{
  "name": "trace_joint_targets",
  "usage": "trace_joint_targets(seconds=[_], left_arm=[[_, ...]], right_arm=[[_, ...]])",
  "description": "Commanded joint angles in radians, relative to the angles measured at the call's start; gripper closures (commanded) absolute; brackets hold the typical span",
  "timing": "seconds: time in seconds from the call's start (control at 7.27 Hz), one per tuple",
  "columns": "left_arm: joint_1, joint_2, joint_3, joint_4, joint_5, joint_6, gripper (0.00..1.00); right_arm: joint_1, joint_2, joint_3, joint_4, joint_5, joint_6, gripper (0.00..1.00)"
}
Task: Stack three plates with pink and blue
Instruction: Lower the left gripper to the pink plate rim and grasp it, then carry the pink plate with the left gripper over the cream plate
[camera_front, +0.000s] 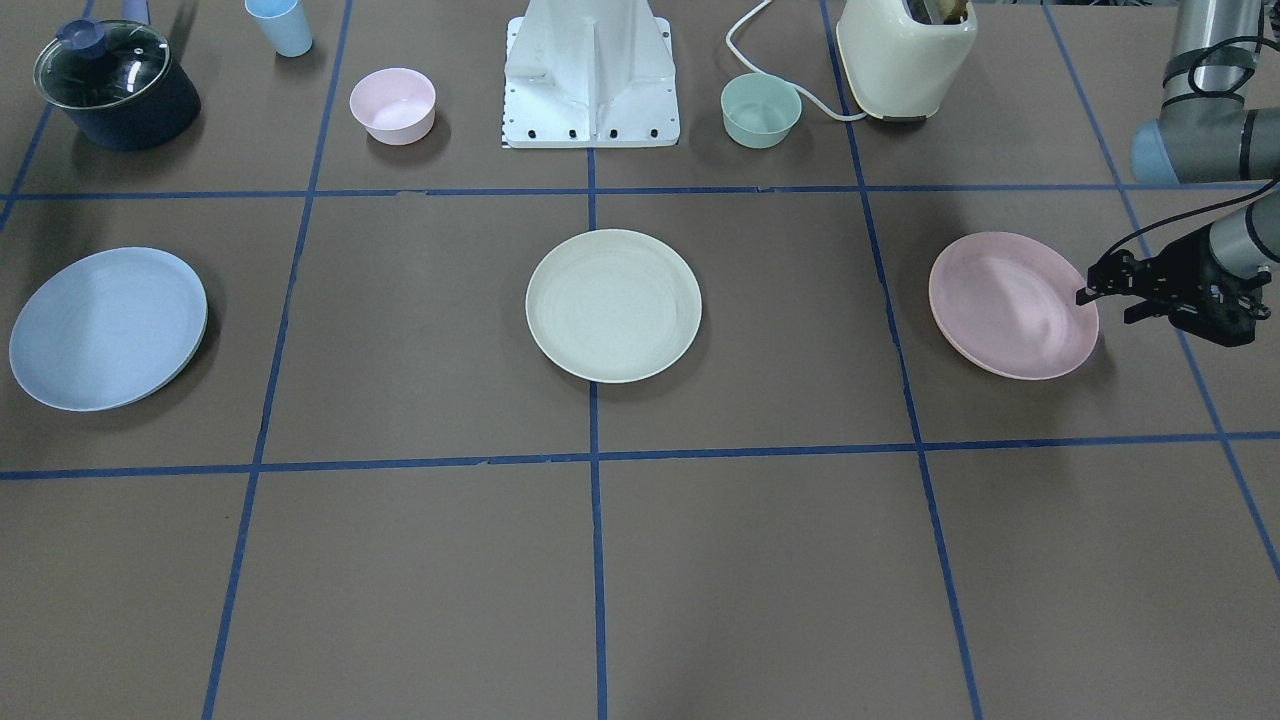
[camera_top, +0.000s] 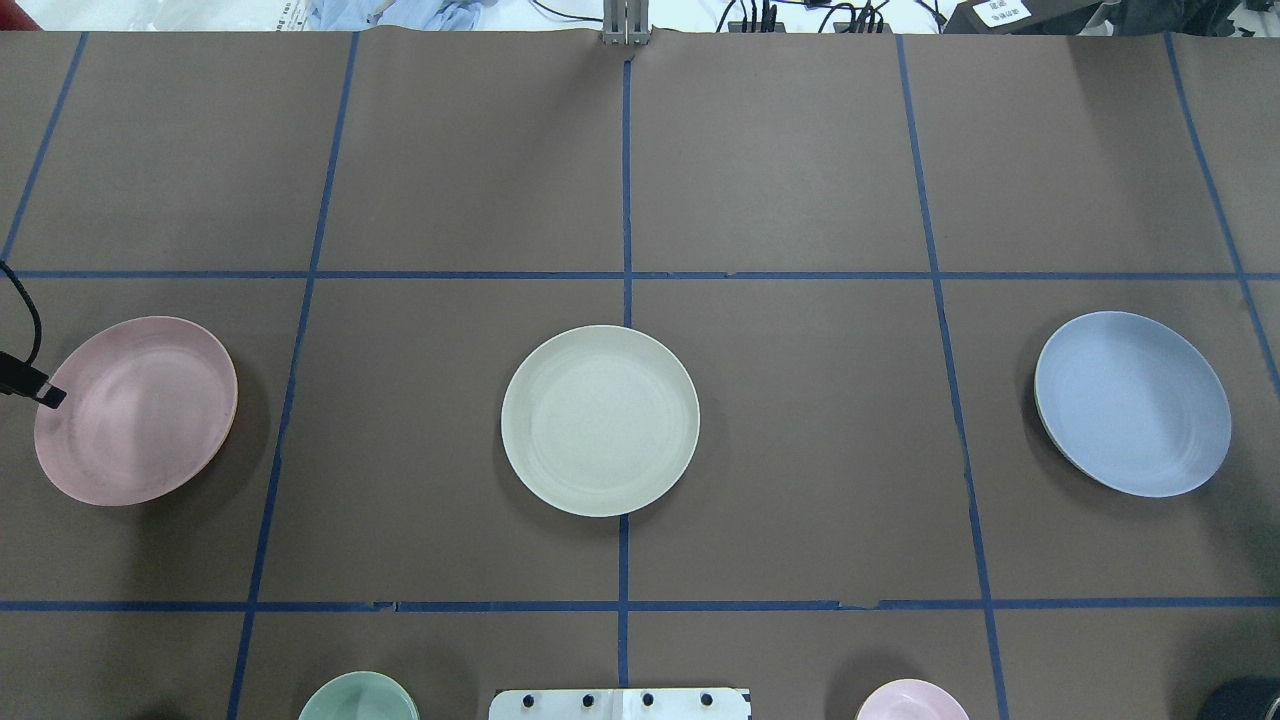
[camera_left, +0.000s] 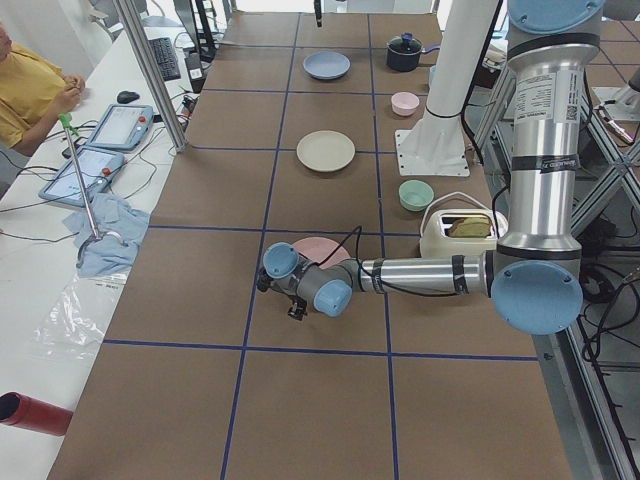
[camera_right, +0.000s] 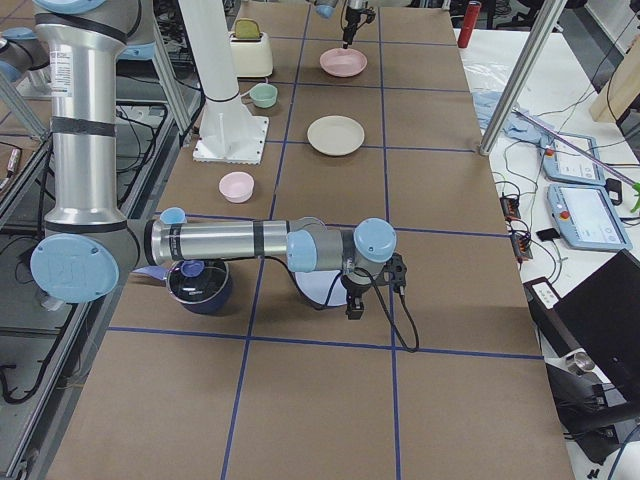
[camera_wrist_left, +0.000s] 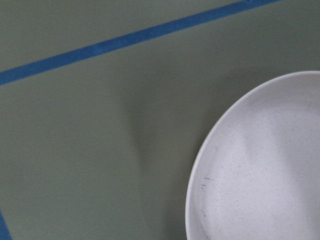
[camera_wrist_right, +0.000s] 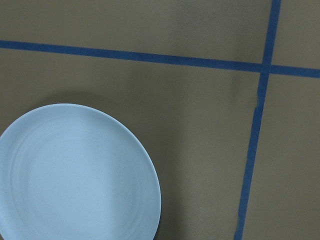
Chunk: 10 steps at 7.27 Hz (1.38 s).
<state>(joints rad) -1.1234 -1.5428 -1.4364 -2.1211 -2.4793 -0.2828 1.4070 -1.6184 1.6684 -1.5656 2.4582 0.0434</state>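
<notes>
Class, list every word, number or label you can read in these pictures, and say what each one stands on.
No text here can be read.
White label beyond the table's far edge: print too small to read.
Print on the left arm: blurred.
Print on the right arm: blurred.

Three plates (camera_front: 613, 305), two bowls (camera_front: 392, 105), one cup (camera_front: 280, 25), one pot (camera_front: 118, 85), one toaster (camera_front: 905, 55)

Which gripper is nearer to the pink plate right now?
Left. The left gripper is at the pink plate's outer edge. The right gripper is at the table's opposite end, by the blue plate, with the cream-white plate between them.
</notes>
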Motion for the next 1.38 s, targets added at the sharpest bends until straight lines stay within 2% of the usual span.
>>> trace_joint_targets(seconds=[0.0,0.14,0.28,0.55,0.69,0.83,0.96,1.1,1.24], left_arm=[[0.004,-0.011,0.008,0.0,0.0,-0.032,0.52],[0.004,-0.011,0.019,-0.003,-0.001,-0.033,0.82],[0.004,-0.011,0.022,-0.002,0.0,-0.035,0.97],[0.004,-0.034,0.019,-0.002,-0.022,-0.164,1.0],[0.004,-0.051,0.001,-0.003,-0.088,-0.211,1.0],[0.004,-0.089,-0.012,0.01,-0.202,-0.243,1.0],[0.004,-0.146,-0.034,0.007,-0.239,-0.392,1.0],[0.004,-0.19,-0.109,0.007,-0.231,-0.582,1.0],[0.049,-0.194,-0.207,0.006,-0.228,-0.689,1.0]], right_arm=[[-0.002,0.0,-0.001,-0.001,0.007,0.0,0.0],[-0.005,0.0,-0.001,0.001,0.007,0.001,0.0],[-0.017,0.003,-0.001,0.001,0.018,0.0,0.0],[-0.031,0.008,0.002,0.001,0.028,0.001,0.0],[-0.031,0.008,0.002,0.007,0.034,0.001,0.0],[-0.031,0.011,0.004,0.007,0.036,0.001,0.0],[-0.034,0.024,0.002,0.007,0.036,0.001,0.0],[-0.049,0.035,0.004,0.007,0.035,0.003,0.0],[-0.077,0.057,0.005,0.007,0.035,0.044,0.0]])
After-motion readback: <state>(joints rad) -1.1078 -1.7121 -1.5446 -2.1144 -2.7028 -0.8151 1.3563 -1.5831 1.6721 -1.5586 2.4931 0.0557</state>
